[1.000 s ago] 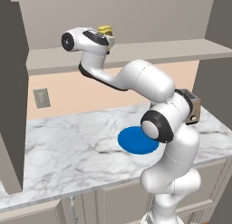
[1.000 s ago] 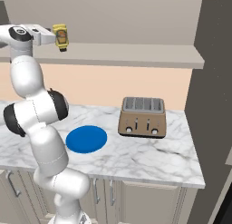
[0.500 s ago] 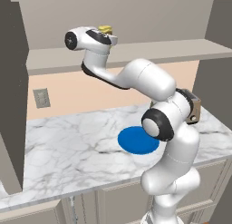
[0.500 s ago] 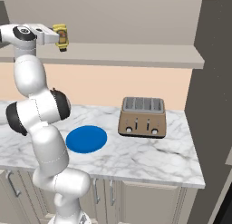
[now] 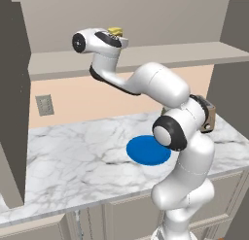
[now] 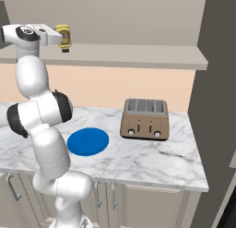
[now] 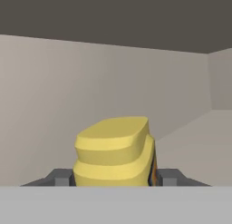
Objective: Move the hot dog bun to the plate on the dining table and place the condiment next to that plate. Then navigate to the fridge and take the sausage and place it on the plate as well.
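jaws set around the condiment (image 6: pixel 64 38) in the air.

Beige walls, a shelf (image 6: pixel 138 56) — marble counter (image 6: pixel 152 155), toaster (image 6: pixel 144 119), blue plate (image 6: pixel 87 141).

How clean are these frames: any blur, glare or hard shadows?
Left base view: sharp, flat light, faint shadow under the blue plate. Right base view: sharp, no glare on the toaster. Hand view: the condiment looms close, soft-edged, cut by the bottom edge.
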Tool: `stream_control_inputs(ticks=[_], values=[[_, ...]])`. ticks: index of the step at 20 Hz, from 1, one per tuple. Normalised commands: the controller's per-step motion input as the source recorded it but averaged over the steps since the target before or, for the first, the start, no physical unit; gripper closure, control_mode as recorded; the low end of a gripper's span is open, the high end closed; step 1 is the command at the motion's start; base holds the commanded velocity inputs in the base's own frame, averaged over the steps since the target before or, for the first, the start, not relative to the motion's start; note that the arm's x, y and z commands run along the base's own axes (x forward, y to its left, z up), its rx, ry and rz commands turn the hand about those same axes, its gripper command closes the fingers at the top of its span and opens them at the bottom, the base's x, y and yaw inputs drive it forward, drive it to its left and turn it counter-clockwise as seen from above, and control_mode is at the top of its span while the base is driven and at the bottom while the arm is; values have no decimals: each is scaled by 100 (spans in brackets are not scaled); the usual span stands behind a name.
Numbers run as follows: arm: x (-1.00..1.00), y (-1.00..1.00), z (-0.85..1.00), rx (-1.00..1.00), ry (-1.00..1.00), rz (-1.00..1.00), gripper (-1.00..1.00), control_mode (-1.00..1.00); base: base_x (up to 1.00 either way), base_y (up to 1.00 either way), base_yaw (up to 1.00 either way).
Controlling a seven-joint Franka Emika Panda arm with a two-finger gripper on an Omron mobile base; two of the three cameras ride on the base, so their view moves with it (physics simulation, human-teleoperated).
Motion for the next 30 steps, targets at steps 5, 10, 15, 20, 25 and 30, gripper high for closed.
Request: stream_control_inputs(ticks=[5, 10, 15, 20, 25, 30], values=[[0, 0, 0, 0, 0, 0, 100, -100, 0, 0, 0], [-35, 0, -4, 0, -7, 0, 100, -100, 0, 0, 0], [-96, 2, -6, 0, -11, 0, 100, -100, 0, 0, 0], [-85, -15, 8, 2, -7, -3, 100, -100, 0, 0, 0], [-72, -81, 8, 16, 0, -20, 100, -100, 0, 0, 0], [-85, -71, 20, 12, -5, -22, 100, -100, 0, 0, 0]])
